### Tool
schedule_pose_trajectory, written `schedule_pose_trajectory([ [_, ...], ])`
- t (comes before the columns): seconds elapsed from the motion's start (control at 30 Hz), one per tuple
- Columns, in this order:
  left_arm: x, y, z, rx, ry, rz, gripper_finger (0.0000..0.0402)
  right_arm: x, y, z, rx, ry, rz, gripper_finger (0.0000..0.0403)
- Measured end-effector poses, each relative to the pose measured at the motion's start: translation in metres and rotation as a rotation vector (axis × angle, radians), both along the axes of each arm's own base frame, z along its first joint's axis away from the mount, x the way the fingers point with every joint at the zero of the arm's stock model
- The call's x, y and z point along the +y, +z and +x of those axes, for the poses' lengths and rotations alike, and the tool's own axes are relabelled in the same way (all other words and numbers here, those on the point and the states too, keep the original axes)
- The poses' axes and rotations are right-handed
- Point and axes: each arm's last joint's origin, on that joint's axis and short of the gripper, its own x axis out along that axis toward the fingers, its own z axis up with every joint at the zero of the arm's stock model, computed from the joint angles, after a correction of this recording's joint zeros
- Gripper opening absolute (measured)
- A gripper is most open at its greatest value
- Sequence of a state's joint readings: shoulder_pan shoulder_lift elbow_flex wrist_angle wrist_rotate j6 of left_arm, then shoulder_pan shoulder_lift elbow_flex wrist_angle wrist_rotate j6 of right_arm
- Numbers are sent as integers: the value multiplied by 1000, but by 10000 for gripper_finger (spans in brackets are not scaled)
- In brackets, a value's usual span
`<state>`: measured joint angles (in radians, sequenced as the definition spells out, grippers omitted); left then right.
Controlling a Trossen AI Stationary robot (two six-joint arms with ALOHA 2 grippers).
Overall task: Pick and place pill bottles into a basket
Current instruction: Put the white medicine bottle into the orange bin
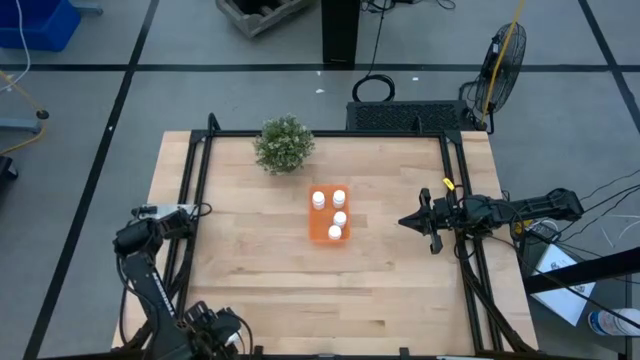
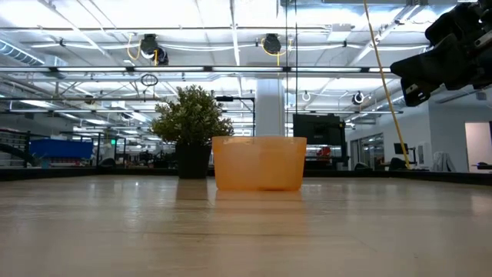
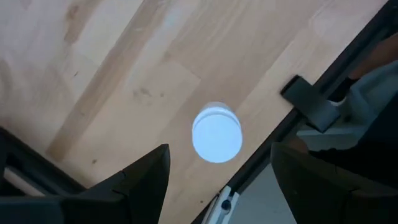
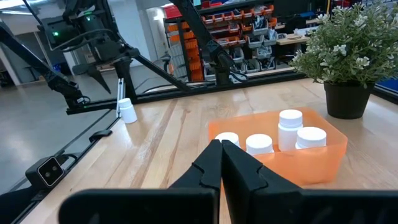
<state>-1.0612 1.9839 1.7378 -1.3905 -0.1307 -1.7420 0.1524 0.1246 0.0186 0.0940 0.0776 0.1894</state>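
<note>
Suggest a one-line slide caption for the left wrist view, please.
Open left gripper poised above the last pill bottle, standing near the table's edge rail.

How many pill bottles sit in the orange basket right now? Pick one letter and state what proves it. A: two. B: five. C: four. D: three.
C: the high view shows four white caps inside the basket, and the right wrist view shows the fifth pill bottle standing on the table outside it, under the open left tool.
</note>
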Motion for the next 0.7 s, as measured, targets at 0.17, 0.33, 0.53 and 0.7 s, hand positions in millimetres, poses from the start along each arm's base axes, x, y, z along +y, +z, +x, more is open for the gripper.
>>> schedule_pose_trajectory([
  [0.17, 3, -14, -3, 48, 5, 17, 285, 0, 0, 0, 0, 0, 0, 0],
  [0.33, 1, -24, 1, 36, -15, -27, 285, 0, 0, 0, 0, 0, 0, 0],
  [0.53, 1, -34, 2, 25, -25, -42, 285, 0, 0, 0, 0, 0, 0, 0],
  [0.7, 4, -42, 0, 48, -24, -26, 285, 0, 0, 0, 0, 0, 0, 0],
])
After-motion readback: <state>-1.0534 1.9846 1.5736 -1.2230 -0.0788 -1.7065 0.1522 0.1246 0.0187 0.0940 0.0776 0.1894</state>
